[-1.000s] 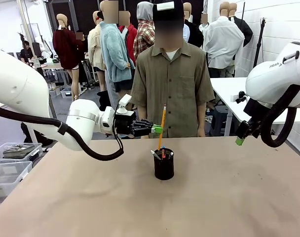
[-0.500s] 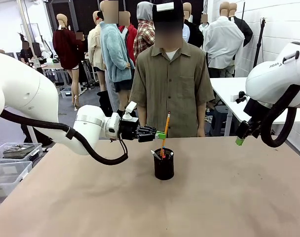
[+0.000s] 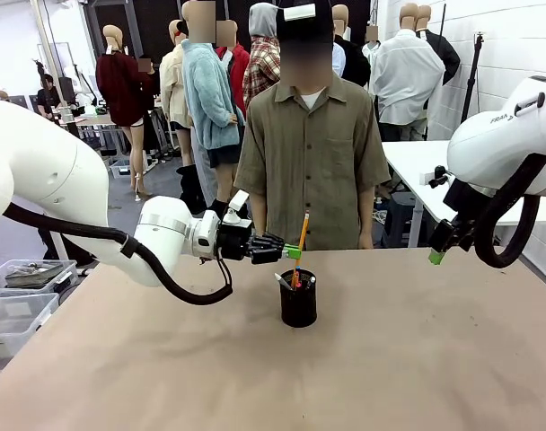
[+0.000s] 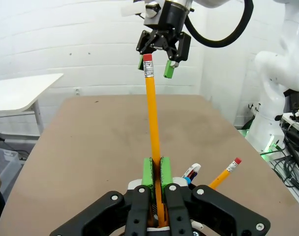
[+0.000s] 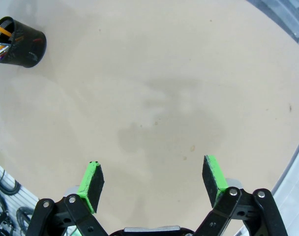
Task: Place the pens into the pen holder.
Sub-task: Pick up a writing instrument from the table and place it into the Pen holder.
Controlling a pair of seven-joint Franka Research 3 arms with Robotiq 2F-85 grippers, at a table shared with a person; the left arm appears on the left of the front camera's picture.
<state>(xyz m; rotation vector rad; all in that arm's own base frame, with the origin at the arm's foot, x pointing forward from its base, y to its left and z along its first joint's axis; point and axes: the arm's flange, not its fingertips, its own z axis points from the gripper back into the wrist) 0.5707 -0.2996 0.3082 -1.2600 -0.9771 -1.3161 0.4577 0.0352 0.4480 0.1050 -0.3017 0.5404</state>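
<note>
Pencil point(image 3: 300, 241) lowered into pen holder point(image 3: 298, 301) — left tool point(image 3: 295, 250) clenched on it, right tool point(image 3: 437, 255) released

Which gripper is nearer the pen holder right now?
Left. The left gripper sits just above the pen holder, gripping the yellow pencil; the right gripper hangs far off, open.
</note>
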